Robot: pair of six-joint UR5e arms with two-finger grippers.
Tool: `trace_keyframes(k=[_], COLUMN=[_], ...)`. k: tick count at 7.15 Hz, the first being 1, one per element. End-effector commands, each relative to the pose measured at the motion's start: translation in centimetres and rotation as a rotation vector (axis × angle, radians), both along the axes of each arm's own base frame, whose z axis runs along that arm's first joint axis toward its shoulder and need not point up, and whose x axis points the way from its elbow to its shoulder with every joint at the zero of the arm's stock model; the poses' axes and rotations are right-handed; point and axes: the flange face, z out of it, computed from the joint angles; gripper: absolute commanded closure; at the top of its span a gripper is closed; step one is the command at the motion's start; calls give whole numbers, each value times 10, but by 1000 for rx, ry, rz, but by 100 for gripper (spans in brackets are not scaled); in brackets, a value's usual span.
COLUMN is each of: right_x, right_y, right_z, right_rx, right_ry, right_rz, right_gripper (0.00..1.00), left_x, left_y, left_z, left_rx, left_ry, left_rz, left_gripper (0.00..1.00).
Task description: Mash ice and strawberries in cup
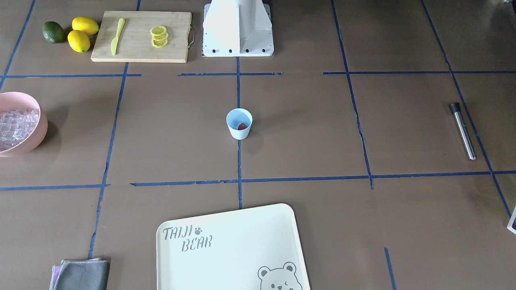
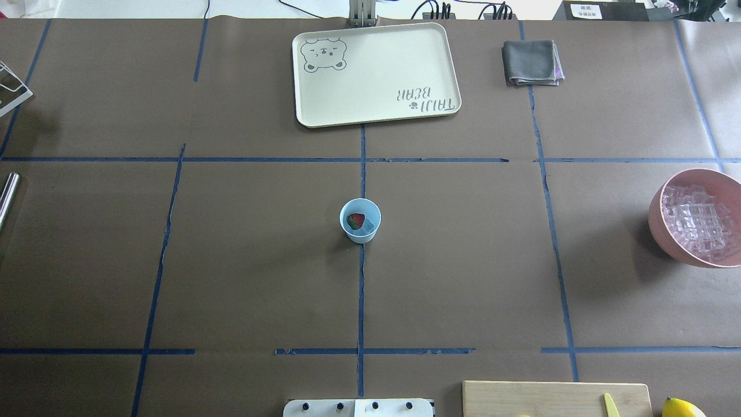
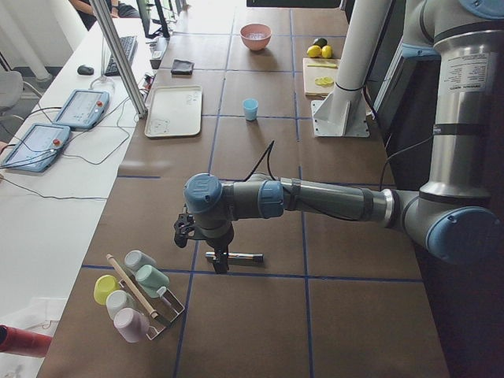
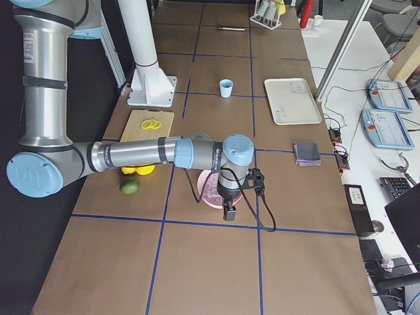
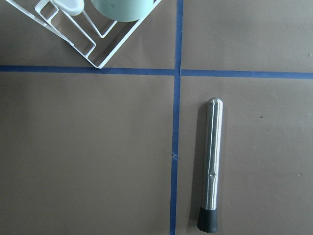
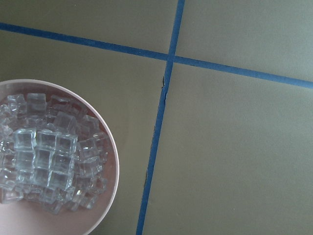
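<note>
At the table's centre, bare paper all round, the cup (image 1: 239, 133) stands upright holding the strawberry (image 1: 242, 126); the ice (image 1: 16, 125) fills the pink bowl (image 1: 42, 131) at one edge. The left gripper (image 3: 221, 264) hangs over the steel muddler (image 1: 462, 131) at the opposite edge, the right gripper (image 4: 230, 211) over the bowl. Whether either is open, I cannot tell.

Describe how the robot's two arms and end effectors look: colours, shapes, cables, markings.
Both arms are silver-grey tubes with rounded joints capped in light blue. The left arm carries a white printed label and a black cable near its wrist; the right arm has a black wrist cable too. The left end effector and right end effector are small and black.
</note>
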Motion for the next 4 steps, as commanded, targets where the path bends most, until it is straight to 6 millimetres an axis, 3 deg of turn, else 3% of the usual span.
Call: trace_keyframes(k=[1, 4], right_x=[-1, -1], right_y=[-1, 0], right_z=[1, 2], right_rx=[-3, -8], right_ry=[-1, -8], right_rz=[-1, 2], right_gripper=[0, 1], left_x=[0, 1], left_y=[4, -3], left_z=[7, 3], left_rx=[35, 34], left_ry=[1, 9], left_rz=[46, 42], left_gripper=[0, 0])
